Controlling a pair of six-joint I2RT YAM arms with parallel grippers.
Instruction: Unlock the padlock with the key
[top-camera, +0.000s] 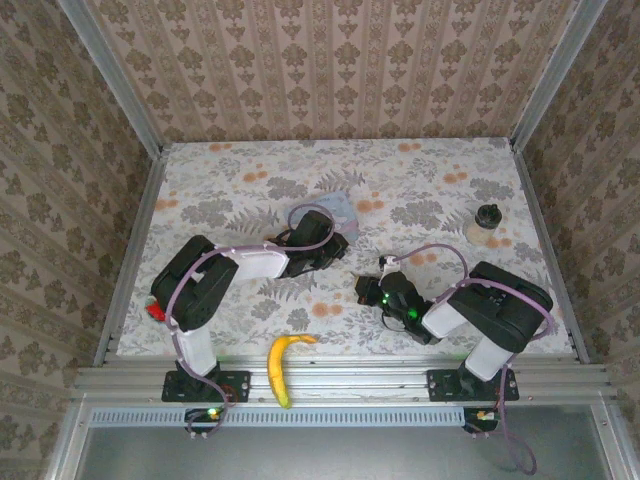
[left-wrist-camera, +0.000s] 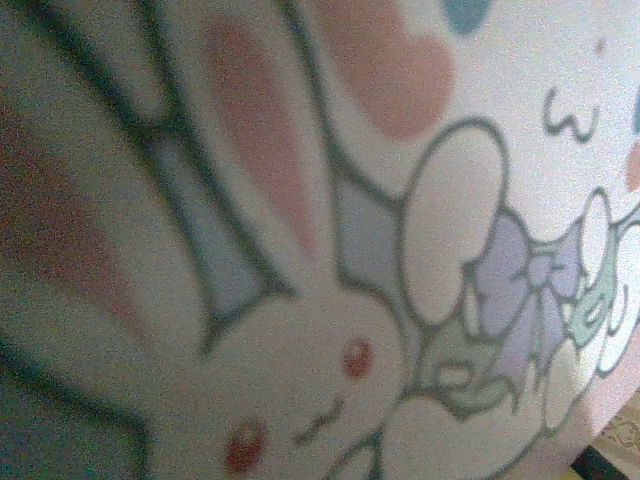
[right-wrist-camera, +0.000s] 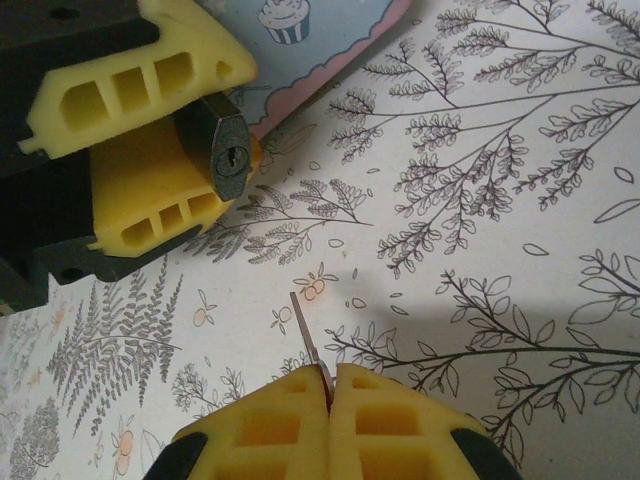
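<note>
Dark padlock (right-wrist-camera: 228, 160) faces thin key (right-wrist-camera: 308, 335), seemingly apart.

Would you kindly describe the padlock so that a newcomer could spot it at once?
On the floral-patterned table, find the pale blue, pink-edged cartoon tin. Next to it, the left arm's yellow fingers clamp a small dark squarish metal padlock, keyhole facing the right wrist camera. Unlike the thin metal key sliver pinched below, it is chunky and dark grey.
</note>
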